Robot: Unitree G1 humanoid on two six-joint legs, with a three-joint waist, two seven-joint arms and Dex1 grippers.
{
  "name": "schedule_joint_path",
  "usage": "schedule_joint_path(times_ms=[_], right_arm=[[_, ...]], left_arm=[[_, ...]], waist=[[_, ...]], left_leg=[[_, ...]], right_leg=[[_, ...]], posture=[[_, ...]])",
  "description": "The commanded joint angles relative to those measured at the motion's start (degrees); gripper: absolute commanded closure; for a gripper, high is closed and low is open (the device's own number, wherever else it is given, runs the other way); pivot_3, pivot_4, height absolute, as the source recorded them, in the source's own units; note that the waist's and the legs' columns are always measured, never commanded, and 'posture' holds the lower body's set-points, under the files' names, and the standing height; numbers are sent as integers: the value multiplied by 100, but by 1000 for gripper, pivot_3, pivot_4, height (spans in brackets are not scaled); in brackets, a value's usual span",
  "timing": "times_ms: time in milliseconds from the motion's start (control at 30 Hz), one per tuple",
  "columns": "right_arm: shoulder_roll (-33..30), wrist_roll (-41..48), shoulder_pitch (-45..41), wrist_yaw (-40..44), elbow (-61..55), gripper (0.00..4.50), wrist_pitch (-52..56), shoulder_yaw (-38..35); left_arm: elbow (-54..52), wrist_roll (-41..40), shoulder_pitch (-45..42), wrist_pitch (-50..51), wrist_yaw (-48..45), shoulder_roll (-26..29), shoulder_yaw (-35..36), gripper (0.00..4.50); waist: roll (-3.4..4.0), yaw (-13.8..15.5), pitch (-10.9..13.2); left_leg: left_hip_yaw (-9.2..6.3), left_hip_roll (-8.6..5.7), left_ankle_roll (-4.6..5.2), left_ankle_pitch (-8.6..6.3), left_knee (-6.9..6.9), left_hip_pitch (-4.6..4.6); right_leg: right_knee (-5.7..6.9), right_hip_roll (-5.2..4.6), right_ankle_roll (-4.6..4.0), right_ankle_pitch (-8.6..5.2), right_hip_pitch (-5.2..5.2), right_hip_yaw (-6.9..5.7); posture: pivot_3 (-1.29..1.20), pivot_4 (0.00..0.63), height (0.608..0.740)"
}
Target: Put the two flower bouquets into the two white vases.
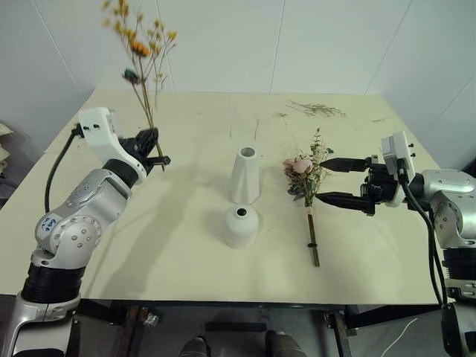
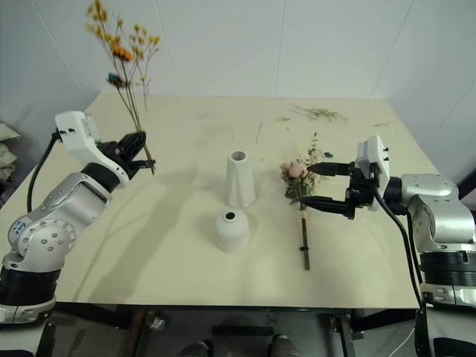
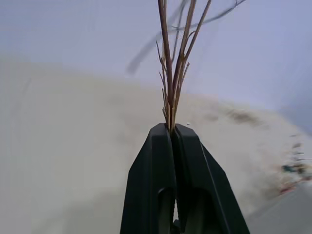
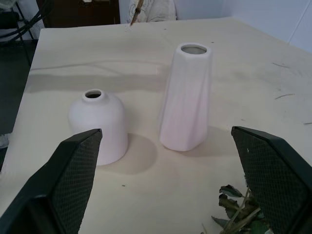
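My left gripper (image 1: 154, 146) is shut on the thin stems (image 3: 171, 73) of the yellow-orange dried bouquet (image 1: 141, 44), held upright above the table's left side. The pink rose bouquet (image 1: 306, 175) lies on the table right of the vases, stems toward the near edge. My right gripper (image 1: 328, 181) stands open and level, its fingers above and just right of that bouquet's flower end, nothing gripped. The tall cone vase (image 1: 245, 175) and the short dome vase (image 1: 242, 226) stand at the table's middle, also seen as the cone (image 4: 187, 97) and the dome (image 4: 100, 124).
Loose dried green sprigs (image 1: 316, 109) lie at the far right of the cream table (image 1: 171, 245). White wall panels rise behind the table's far edge.
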Motion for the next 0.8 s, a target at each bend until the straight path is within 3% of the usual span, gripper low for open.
schedule_joint_path(times_ms=[33, 167, 367, 600, 800], right_arm=[[-143, 307, 325, -335, -696, 0, 178, -436], [-150, 456, 732, -665, -1197, 0, 309, -639], [-159, 649, 1206, -1062, -1739, 0, 428, -912], [-158, 886, 1806, -1458, -2362, 0, 547, -1270], [-146, 1014, 2165, -1709, -2656, 0, 587, -1430]], left_arm=[[161, 505, -444, -850, -1605, -441, 149, 4472], [562, 420, -896, -1143, -2921, -1054, 271, 4472], [867, -129, -1193, -607, -4529, -1729, 243, 4472], [1114, -266, -1007, 409, -5809, -1758, 88, 4472], [1596, 363, -1061, 463, -6649, -1652, -99, 4472]], waist=[[-1, 12, 1], [-1, 34, 1], [-1, -15, 1], [0, -1, 1], [0, -5, 0]], left_leg=[[0, 0, 4, -2, 0, -1], [-1, 0, 23, -13, 7, -7], [-1, 0, 28, -15, 13, -1], [-2, 1, 30, -15, 16, 2], [-3, 0, 34, -10, 18, 2]], right_leg=[[-2, 0, 1, 1, 0, 0], [-6, -2, 8, 4, 2, -1], [-2, -1, 14, 7, 8, 1], [11, 0, 14, 6, 6, 1], [11, 0, 10, 4, 7, 1]], posture=[[0, 150, 740], [0, 150, 740], [0, 150, 740], [0, 150, 740], [0, 150, 740]])
